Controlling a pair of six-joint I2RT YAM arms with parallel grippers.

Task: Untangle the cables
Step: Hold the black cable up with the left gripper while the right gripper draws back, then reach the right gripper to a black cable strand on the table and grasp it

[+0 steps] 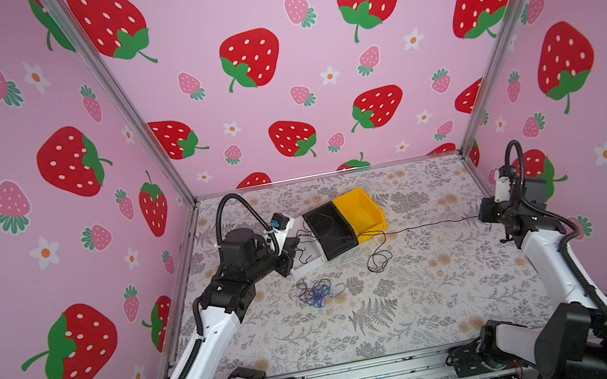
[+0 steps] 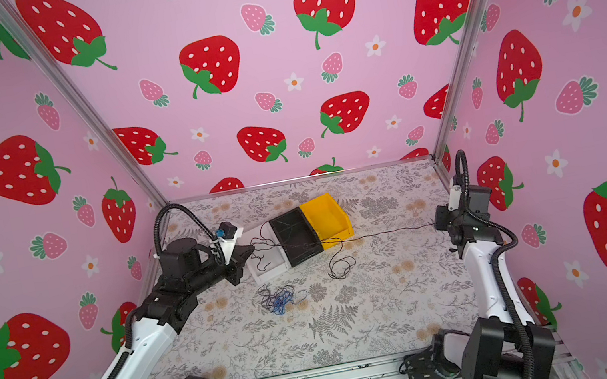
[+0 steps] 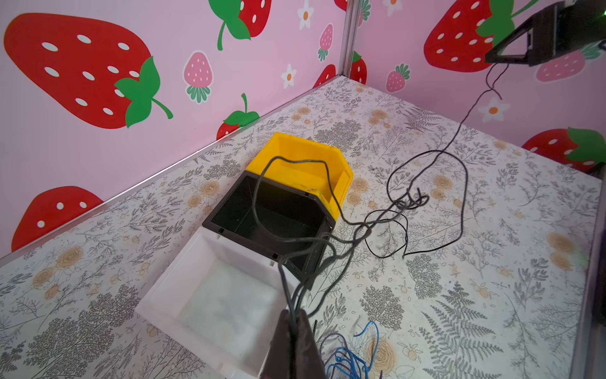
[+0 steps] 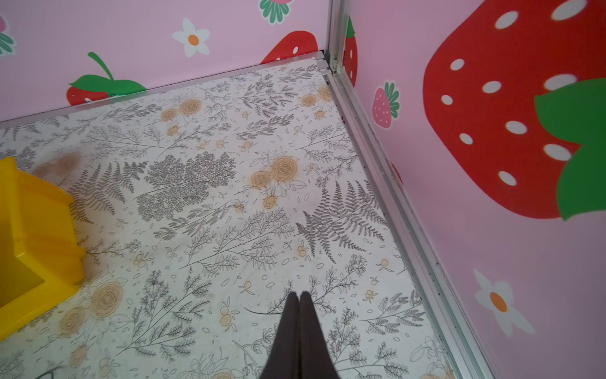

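Nearest the camera, a blue, purple and black tangle of cables [image 1: 316, 293] lies on the floral mat [image 1: 419, 305]. Behind it, the left gripper [image 3: 292, 314] is pinched tight on black cable [image 1: 426, 226] strands above the white bin [image 1: 307, 270]. The cable crosses the black bin [image 1: 340, 251] beside the yellow bin [image 1: 360, 210] and runs taut to the right gripper [image 1: 482, 214], clamped, apparently on its end.

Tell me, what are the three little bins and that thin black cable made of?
The yellow bin, black bin and white bin: seemingly rigid moulded plastic, with smooth walls; the white looks faintly translucent. The black cable: probably plastic-coated wire, since it holds loose curls; its core is not visible.
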